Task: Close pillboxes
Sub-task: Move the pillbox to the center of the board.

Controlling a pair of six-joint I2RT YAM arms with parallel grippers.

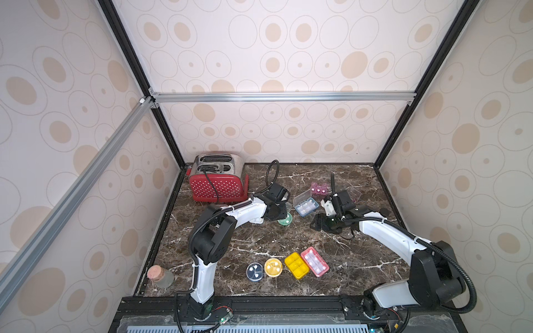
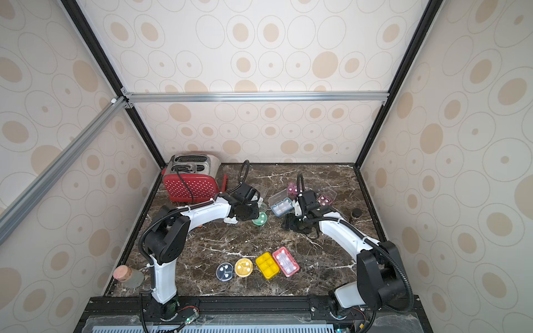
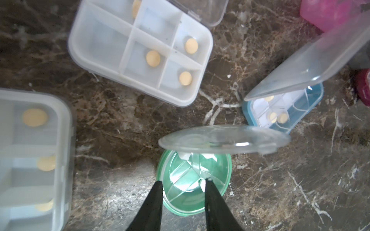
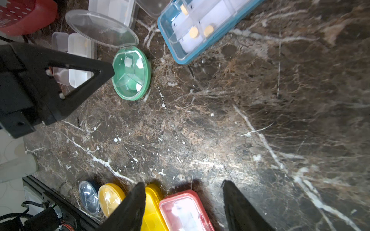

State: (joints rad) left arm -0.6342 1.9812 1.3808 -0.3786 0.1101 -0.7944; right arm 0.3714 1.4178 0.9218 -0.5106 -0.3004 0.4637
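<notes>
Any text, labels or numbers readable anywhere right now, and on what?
Nothing reads clearly.
Green pillbox lid: faint embossed lettering, too blurred to read.
Blue pillbox lid: embossed line, too small to read.
Toaster: no marking visible.

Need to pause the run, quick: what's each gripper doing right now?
Left gripper: jaws partly open at the green round pillbox, gripping nothing.
Right gripper: open, empty.
</notes>
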